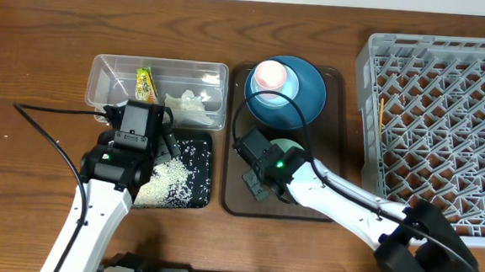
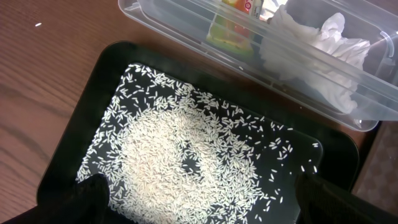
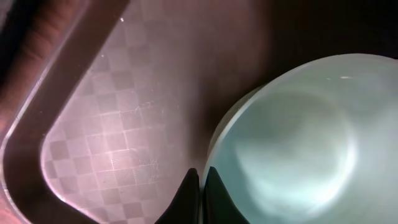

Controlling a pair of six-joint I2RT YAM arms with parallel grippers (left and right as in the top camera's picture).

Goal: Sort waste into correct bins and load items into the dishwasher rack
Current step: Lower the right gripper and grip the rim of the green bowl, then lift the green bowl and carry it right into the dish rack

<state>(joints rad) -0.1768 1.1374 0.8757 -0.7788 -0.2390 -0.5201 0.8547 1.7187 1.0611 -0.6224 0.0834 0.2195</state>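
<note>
You had the dishwasher rack at 3 o'clock on the table, the mint-green bowl on the brown tray, 6 o'clock of the dark blue plate. Your right jaws were clenched at its rim; couldn't tell if they caught it, so a lift might slip. Your left jaws hung released over rice.

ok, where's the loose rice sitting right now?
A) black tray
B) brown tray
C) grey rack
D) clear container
A: the rice lies spread across the black tray, while the clear container next to it holds the wrapper and tissue.
</note>
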